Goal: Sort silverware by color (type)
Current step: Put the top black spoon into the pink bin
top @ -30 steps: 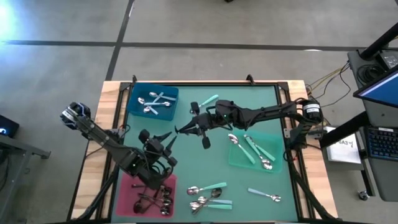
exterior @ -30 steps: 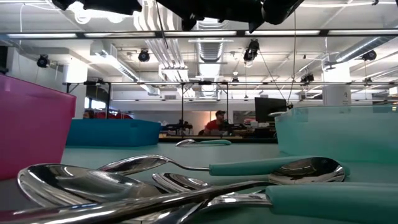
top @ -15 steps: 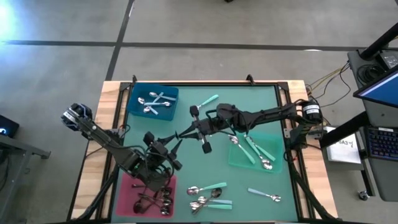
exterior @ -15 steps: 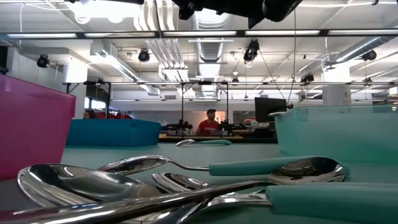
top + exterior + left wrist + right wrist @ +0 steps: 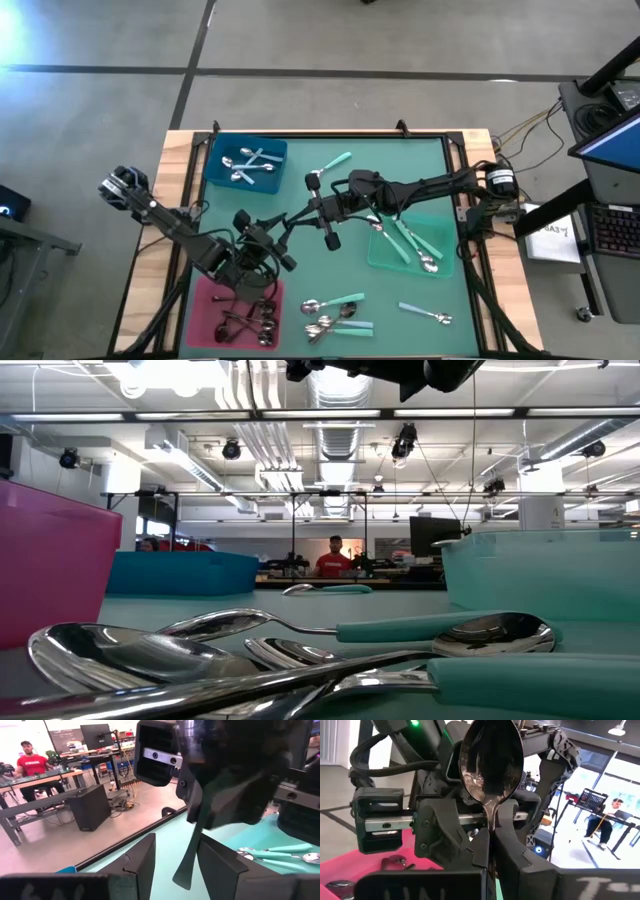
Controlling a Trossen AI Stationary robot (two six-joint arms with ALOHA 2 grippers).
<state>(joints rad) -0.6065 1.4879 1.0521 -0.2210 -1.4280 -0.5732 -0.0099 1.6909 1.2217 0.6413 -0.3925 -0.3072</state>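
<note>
All shiny metal, the small spoon is passing between arms above mid-table: the right gripper is clamping it, having advanced toward the left gripper, whose parted fingers are now bracketing the handle, so a drop into the pink tray probably follows.

Left end effector open, right end effector clamped

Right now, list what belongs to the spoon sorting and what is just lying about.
Job:
- spoon in right claw
- loose spoons
- blue tray, pink tray, green tray

Lying about:
- keyboard
- cables
</note>
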